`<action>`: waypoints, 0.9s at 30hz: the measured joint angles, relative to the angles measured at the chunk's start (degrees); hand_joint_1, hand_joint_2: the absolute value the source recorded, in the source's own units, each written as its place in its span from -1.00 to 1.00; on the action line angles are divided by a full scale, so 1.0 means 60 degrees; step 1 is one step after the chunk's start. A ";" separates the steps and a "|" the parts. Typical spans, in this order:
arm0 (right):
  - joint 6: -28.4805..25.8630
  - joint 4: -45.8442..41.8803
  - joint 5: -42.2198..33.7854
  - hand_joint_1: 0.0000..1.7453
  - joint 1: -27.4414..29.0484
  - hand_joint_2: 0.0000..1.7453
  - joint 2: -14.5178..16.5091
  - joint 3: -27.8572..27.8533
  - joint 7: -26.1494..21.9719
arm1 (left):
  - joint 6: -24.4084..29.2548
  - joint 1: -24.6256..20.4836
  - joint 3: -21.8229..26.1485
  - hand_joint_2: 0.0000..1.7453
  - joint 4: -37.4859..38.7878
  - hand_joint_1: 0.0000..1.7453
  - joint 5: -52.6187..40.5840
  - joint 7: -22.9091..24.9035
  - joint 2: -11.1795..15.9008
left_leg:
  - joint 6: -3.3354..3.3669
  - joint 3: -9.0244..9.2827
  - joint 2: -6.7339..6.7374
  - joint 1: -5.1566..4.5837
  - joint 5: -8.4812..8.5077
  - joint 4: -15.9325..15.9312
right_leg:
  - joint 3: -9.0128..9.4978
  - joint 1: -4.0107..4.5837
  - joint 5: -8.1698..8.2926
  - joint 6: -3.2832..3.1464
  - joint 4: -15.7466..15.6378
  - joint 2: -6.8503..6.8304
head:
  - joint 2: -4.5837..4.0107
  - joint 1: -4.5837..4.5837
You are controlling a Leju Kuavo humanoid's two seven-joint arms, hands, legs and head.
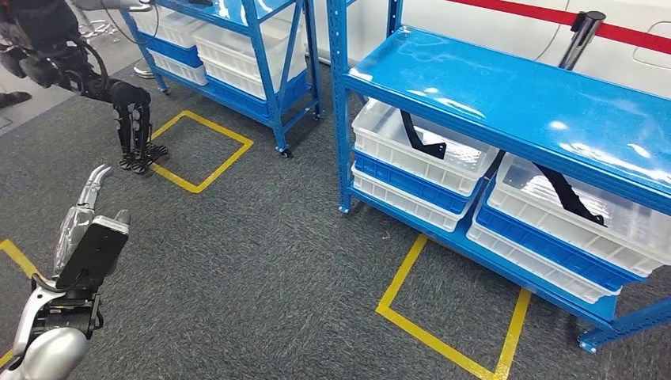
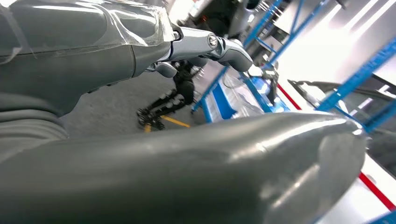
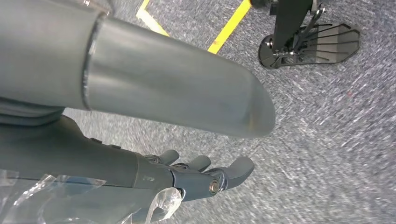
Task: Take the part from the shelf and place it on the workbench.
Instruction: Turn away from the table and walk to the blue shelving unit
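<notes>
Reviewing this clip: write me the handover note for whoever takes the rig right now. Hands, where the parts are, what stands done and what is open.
Left hand: raised at the robot's left side, fingers apart, holding nothing.
Right hand: hanging over the grey carpet, fingers loosely extended, holding nothing.
Parts: one black part lies in the left white bin under the blue shelf top; another black part lies in the right white bin.
Workbench: none can be seen here, so whether a part already lies on it cannot be told.
Open: this fits either heading for a pick or standing after a delivery; check the workbench before acting.
</notes>
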 joint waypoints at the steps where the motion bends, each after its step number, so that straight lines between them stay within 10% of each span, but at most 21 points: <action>1: 0.0004 0.0000 0.0000 -1.00 -0.0003 -1.00 0.0003 -0.0015 0.0005 | 0.0000 -0.0008 0.0001 -1.00 0.0000 -1.00 0.0004 0.0000 0.0001 | 0.0036 0.0306 -0.0132 -0.0007 0.0232 -0.0646 | -0.0018 0.0015 0.0020 0.0027 0.0005 0.0109 | 0.0001 0.0001; 5: 0.0007 0.0000 0.0003 -1.00 0.0069 -1.00 -0.0041 -0.0056 0.0016 | -0.0004 -0.0027 -0.0011 -1.00 0.0000 -1.00 0.0006 0.0000 -0.0008 | 0.0095 0.0592 -0.0055 -0.0039 0.0446 -0.1293 | -0.0162 0.0025 0.0106 0.0177 0.0026 0.0441 | 0.0000 0.0004; 9: 0.0019 0.0003 0.0011 -1.00 0.0099 -1.00 -0.0068 -0.0089 0.0023 | 0.0000 -0.0025 -0.0029 -1.00 -0.0001 -1.00 0.0011 0.0000 -0.0012 | 0.0295 0.0551 0.0340 0.0012 0.0547 -0.1359 | -0.0867 0.0022 -0.0883 0.0352 0.1610 -0.0404 | 0.0000 0.0048; 12: 0.0032 0.0004 0.0028 -1.00 0.0109 -1.00 -0.0068 -0.0092 0.0026 | -0.0003 0.0011 -0.0061 -1.00 0.0000 -1.00 0.0019 0.0003 -0.0013 | 0.0295 0.0525 0.0652 0.0049 0.0547 -0.1351 | -0.1427 -0.0079 -0.1381 0.0491 0.2984 -0.0635 | 0.0000 0.0051; 15: 0.0035 0.0007 0.0030 -1.00 0.0112 -1.00 -0.0069 -0.0092 0.0043 | -0.0003 0.0015 -0.0083 -1.00 -0.0001 -1.00 0.0022 0.0004 -0.0016 | 0.0137 0.0533 0.0903 0.0138 0.0472 -0.1261 | -0.0513 -0.0204 -0.0645 0.0670 0.1358 -0.0986 | 0.0000 0.0060; 18: 0.0038 0.0020 0.0033 -1.00 0.0103 -1.00 -0.0048 -0.0102 0.0048 | -0.0001 -0.0008 -0.0076 -1.00 -0.0004 -1.00 0.0023 0.0015 -0.0004 | -0.0098 0.0531 0.1102 0.0101 0.0352 -0.1124 | -0.0026 -0.0206 -0.0362 0.0539 0.0337 -0.1205 | 0.0000 0.0055; 21: 0.0039 0.0022 0.0033 -1.00 0.0097 -1.00 -0.0060 -0.0126 0.0049 | -0.0002 -0.0027 -0.0077 -1.00 -0.0006 -1.00 0.0023 0.0017 0.0000 | -0.0195 0.0565 0.1110 0.0170 0.0236 -0.1052 | -0.0083 -0.0187 -0.0309 0.0286 0.0345 -0.0900 | 0.0000 0.0032; 25: 0.0040 0.0023 0.0047 -1.00 0.0088 -1.00 -0.0061 -0.0166 0.0054 | -0.0005 -0.0003 -0.0079 -1.00 -0.0007 -1.00 0.0027 0.0019 0.0002 | -0.0232 -0.0416 0.0371 0.0197 -0.0898 0.1117 | -0.0136 -0.0152 -0.0240 0.0091 0.0334 -0.0547 | 0.0000 -0.0004; 27: 0.0045 0.0025 0.0056 -1.00 0.0100 -1.00 -0.0059 -0.0172 0.0061 | -0.0010 0.0032 -0.0090 -1.00 -0.0007 -1.00 0.0031 0.0021 0.0001 | -0.0161 -0.0798 0.0291 0.0156 -0.0993 0.1813 | -0.0151 -0.0089 -0.0219 0.0051 0.0334 -0.0303 | 0.0001 -0.0012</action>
